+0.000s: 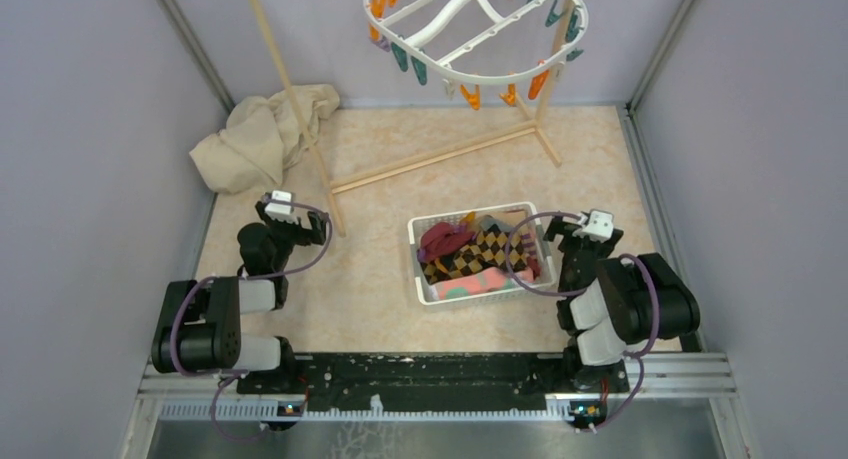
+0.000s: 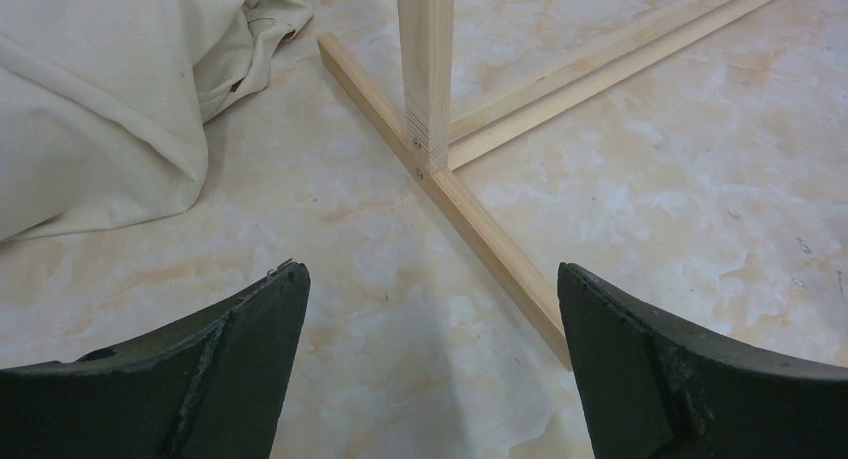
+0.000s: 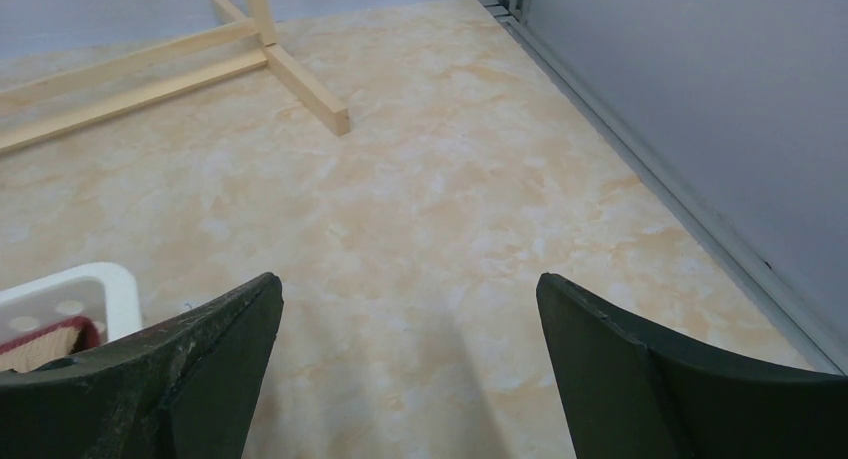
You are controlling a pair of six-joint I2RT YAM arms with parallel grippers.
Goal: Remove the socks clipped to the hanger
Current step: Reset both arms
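The white oval hanger (image 1: 478, 27) hangs at the top with orange, teal and purple pegs dangling; no sock shows on its visible part. The socks (image 1: 478, 254), maroon, argyle and pink with teal spots, lie heaped in a white mesh basket (image 1: 418, 269). My left gripper (image 1: 282, 211) is low at the left, open and empty over bare tabletop (image 2: 430, 359). My right gripper (image 1: 592, 231) is just right of the basket, open and empty (image 3: 410, 359). The basket's corner (image 3: 70, 289) with a bit of red sock (image 3: 40, 339) shows at its left.
A wooden pole rack (image 1: 430, 157) carries the hanger; its foot and upright (image 2: 425, 79) stand right ahead of my left gripper, and its other foot (image 3: 300, 79) lies ahead of my right. A crumpled cream cloth (image 1: 265, 134) lies at the back left (image 2: 90, 99). Grey walls enclose the table.
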